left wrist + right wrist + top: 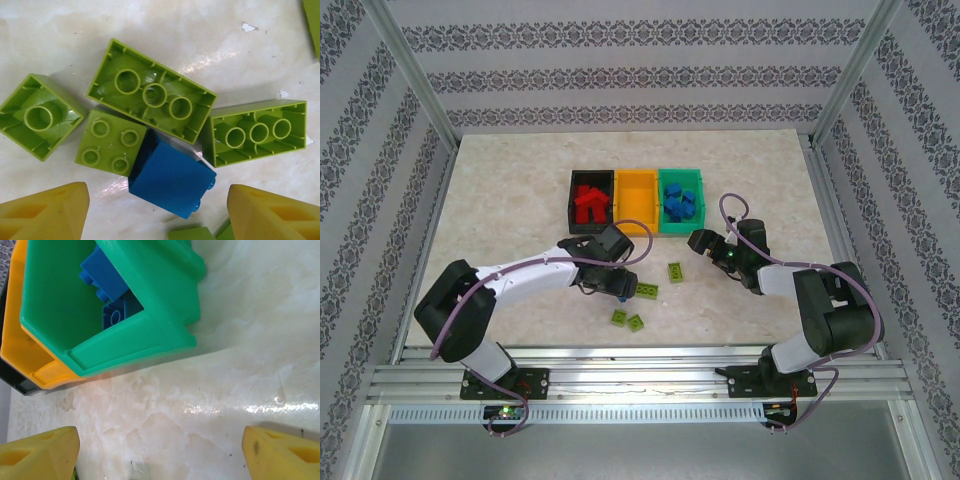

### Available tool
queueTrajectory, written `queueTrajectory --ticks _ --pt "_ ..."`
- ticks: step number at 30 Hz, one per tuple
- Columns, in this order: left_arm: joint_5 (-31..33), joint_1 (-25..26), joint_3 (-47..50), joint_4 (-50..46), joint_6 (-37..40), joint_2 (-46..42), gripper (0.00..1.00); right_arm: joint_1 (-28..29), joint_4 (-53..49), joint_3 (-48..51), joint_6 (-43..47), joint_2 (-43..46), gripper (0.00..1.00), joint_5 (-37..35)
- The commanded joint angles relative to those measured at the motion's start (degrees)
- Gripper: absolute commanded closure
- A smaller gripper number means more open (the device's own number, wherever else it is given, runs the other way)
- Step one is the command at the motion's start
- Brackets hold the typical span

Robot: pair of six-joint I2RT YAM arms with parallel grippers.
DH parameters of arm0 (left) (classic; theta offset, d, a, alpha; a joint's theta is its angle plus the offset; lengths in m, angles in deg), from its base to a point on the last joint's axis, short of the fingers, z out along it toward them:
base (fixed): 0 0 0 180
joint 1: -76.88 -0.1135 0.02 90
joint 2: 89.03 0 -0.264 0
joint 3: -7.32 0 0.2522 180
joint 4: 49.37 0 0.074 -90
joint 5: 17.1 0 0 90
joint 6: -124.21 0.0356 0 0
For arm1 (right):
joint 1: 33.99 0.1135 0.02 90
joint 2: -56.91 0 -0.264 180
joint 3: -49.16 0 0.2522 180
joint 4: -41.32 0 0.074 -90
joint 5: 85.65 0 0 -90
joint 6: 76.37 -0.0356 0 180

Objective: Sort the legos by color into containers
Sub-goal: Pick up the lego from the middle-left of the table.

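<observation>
Close to us, a few green bricks [636, 322] lay loose on the table [520, 200]. Just past them our left hand [157, 192] hung open over a blue brick [170, 175], one finger on each side and not touching it. We think that was to grab it. More green bricks crowded round it. Our right hand [161, 435] was open too, holding nothing, just beside the green bin [125, 347]. At the back the bins stood in a row, with reds [590, 203] in the black bin [573, 200], blues [680, 207] in the green bin, and the yellow bin [637, 195] bare, likely kept for greens.
</observation>
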Motion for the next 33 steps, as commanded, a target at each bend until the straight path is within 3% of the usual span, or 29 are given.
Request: queueTrajectory --ticks 1,15,20,33 --pt "1.9 2.1 -2.7 -0.3 -0.2 2.0 0.27 0.5 -1.0 -1.4 1.1 1.0 0.15 -0.7" --pt "7.0 5.8 -7.5 -6.9 -0.6 8.9 0.33 0.5 -0.6 -1.2 0.7 1.2 0.14 -0.4" --pt "8.4 7.4 -7.5 -7.0 -1.3 9.0 0.44 0.5 -0.8 -1.2 1.0 1.4 0.14 -0.5" --pt "10.9 9.8 -9.5 -8.7 -2.3 7.3 0.56 0.6 -0.7 -1.2 0.9 1.4 0.14 -0.5"
